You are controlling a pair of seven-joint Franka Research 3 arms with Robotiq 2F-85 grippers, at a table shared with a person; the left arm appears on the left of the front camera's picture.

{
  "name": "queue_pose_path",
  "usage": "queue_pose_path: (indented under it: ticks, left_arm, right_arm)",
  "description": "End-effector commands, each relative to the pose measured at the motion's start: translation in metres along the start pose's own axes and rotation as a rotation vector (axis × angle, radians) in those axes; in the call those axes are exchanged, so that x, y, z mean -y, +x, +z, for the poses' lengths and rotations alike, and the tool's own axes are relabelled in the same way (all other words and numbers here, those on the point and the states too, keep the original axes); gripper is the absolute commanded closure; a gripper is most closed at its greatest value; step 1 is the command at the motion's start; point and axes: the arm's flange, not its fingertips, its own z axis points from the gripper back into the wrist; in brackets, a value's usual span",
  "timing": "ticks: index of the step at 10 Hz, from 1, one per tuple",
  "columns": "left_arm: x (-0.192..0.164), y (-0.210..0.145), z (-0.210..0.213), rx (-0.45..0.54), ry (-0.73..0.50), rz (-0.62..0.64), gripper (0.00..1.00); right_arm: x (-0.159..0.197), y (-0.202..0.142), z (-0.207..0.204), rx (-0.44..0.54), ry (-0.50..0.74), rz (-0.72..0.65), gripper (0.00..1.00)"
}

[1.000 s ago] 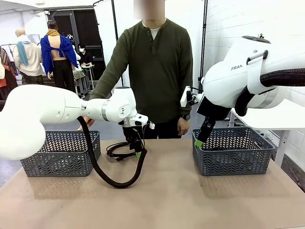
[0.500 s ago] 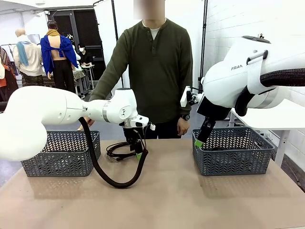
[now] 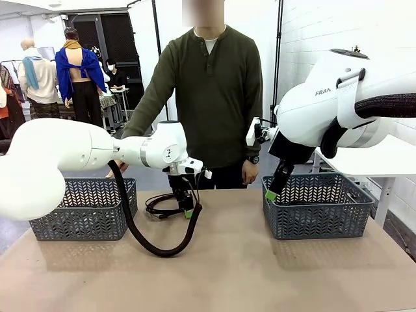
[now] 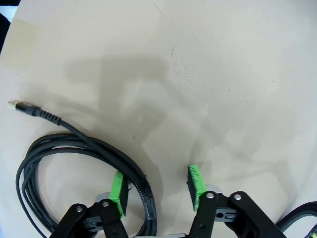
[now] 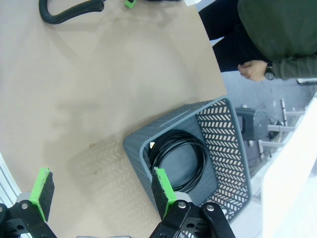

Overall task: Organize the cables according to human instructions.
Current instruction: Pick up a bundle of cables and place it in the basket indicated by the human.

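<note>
- Front view: The left gripper (image 3: 188, 211) hangs low over the table (image 3: 227, 273), right at a looped black cable (image 3: 162, 207) that lies near the far edge of the table. A person (image 3: 211, 97) in a dark green shirt stands behind the table. A gray basket (image 3: 84, 211) sits on the left and another gray basket (image 3: 318, 207) sits on the right. The right gripper (image 3: 273, 193) hangs at the near left corner of the right basket, with nothing in it.
- Left wrist view: The left gripper (image 4: 155, 186) has its jaws on both sides of a strand of the cable (image 4: 74, 148). The green pads (image 4: 196, 183) are partly apart and there is a gap beside the strand, so I cannot tell if they squeeze it. The loop lies flat on the table (image 4: 198, 74), and its plug end (image 4: 22, 106) sticks out to the left.
- Right wrist view: The right gripper (image 5: 101, 191) has its jaws wide apart and holds nothing. Below it, the basket (image 5: 218, 144) has a coiled black cable (image 5: 178, 158) lying inside. The person's hand (image 5: 255, 72) hangs past the table edge.
</note>
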Motion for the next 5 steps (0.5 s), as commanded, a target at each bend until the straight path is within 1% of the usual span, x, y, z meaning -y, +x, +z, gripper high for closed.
queue_pose_path:
  ticks: [1, 2, 5]
  left_arm:
    - [-0.0061, 0.0116, 0.0018, -0.013, 0.002, 0.013, 0.91]
    - [-0.0056, 0.0109, 0.0013, -0.012, 0.001, 0.014, 1.0]
    - [-0.0052, 0.0092, 0.0034, -0.017, 0.008, 0.017, 1.0]
  right_arm:
    - [-0.0012, -0.0006, -0.0014, -0.008, -0.006, 0.0, 0.0]
    - [-0.0012, -0.0006, -0.0014, -0.008, -0.006, 0.0, 0.0]
    - [-0.0012, -0.0006, -0.0014, -0.008, -0.006, 0.0, 0.0]
